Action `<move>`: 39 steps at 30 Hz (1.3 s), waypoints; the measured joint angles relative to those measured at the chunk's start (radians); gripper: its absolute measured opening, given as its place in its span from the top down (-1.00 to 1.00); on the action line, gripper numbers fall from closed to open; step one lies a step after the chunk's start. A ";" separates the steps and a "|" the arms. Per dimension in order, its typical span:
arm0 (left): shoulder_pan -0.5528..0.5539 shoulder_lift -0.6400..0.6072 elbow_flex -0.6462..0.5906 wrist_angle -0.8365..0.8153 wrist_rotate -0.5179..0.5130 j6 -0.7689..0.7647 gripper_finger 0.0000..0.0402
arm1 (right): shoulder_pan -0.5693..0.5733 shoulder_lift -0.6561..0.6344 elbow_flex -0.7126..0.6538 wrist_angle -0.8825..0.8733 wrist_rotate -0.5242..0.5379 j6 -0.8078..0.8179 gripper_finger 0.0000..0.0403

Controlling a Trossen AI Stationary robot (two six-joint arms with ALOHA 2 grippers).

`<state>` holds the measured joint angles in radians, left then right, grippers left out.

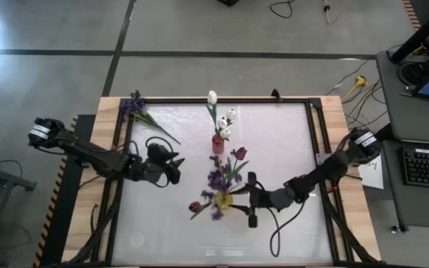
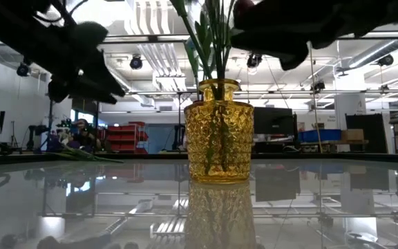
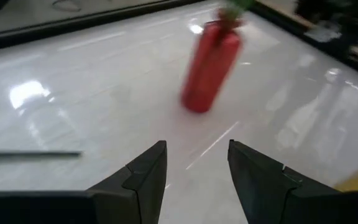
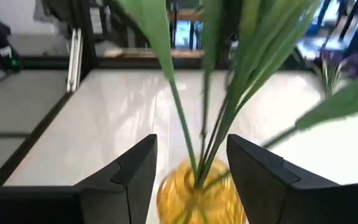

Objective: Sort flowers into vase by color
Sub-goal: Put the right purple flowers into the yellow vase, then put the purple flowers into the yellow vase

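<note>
**Both grippers partly open beside the vases**

Nearest the front of the table we find the yellow vase (image 1: pixel 224 199), a faceted amber glass with green stems standing in it; purple blooms (image 1: pixel 216 179) and dark red tulip buds (image 1: pixel 239 153) spread above it, one red bud (image 1: pixel 194 207) hanging low to its side. Our right gripper (image 1: pixel 250 199) sits just beside this vase; in the right wrist view its fingers (image 4: pixel 129 171) are partly open, with the vase's green stems between them.

Our left gripper (image 1: pixel 176 167) hovers over the table's left-middle, pointing toward the centre. Its fingers (image 3: pixel 143 171) are likewise parted and hold nothing, and the red vase (image 3: pixel 211 65) stands ahead of it, well apart.

That red vase sits farther back, with white tulip buds (image 1: pixel 226 123) rising from it.

At the far left corner, one purple flower (image 1: pixel 133 106) lies flat on the table (image 1: pixel 289 141), its stem running toward the middle.
</note>
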<state>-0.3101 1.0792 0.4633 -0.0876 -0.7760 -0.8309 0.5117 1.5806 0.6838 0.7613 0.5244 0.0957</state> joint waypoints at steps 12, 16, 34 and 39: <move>0.377 0.006 0.000 -0.184 0.000 -0.406 0.20 | 0.053 -0.208 0.016 -0.384 0.028 0.156 -0.12; 0.509 0.039 0.000 -0.215 0.010 -0.406 0.20 | 0.069 -0.248 0.016 -0.407 0.058 0.156 -0.11; 0.902 0.309 0.081 -0.240 0.056 -0.448 0.04 | 0.116 -0.255 0.016 -0.425 0.115 0.194 -0.11; 0.953 0.420 0.119 -0.239 0.100 -0.535 -0.18 | 0.129 -0.237 0.016 -0.425 0.114 0.233 -0.10</move>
<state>0.6431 1.4995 0.5821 -0.3270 -0.6756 -1.3657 0.6404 1.3433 0.6994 0.3363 0.6385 0.3288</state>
